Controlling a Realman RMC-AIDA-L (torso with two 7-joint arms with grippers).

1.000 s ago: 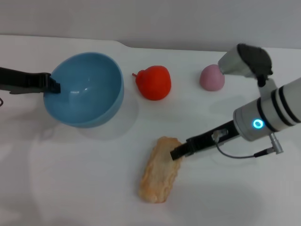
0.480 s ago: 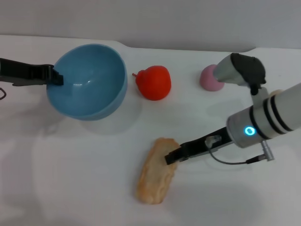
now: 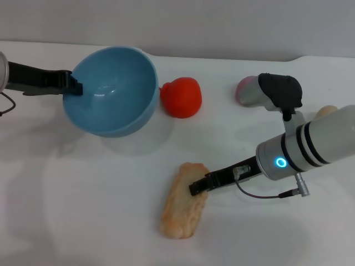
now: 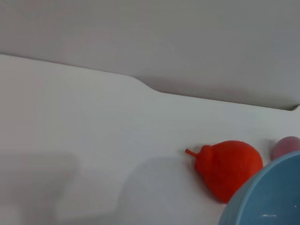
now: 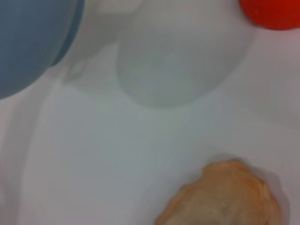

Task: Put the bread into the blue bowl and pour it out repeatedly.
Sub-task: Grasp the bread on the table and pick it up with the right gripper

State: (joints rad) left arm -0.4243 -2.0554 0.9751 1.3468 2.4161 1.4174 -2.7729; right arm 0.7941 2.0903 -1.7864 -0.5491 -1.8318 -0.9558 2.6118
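The blue bowl [image 3: 111,91] hangs tilted at the back left, its opening facing me. My left gripper [image 3: 75,88] is shut on its left rim. Part of the bowl also shows in the left wrist view [image 4: 272,197] and the right wrist view [image 5: 28,42]. The bread [image 3: 183,202], a long golden-tan slice, lies flat on the white table near the front middle; its rounded end shows in the right wrist view [image 5: 225,194]. My right gripper [image 3: 198,187] reaches in from the right, with its tip over the bread's upper right side.
A red pear-shaped fruit [image 3: 181,97] sits just right of the bowl. A pink ball [image 3: 247,88] lies at the back right, half hidden behind my right arm. A beige lump [image 3: 327,111] peeks out at the far right.
The left gripper has carried the bowl to the right, closer to the red fruit. The right gripper has slid left over the bread, and the bread has shifted slightly left.
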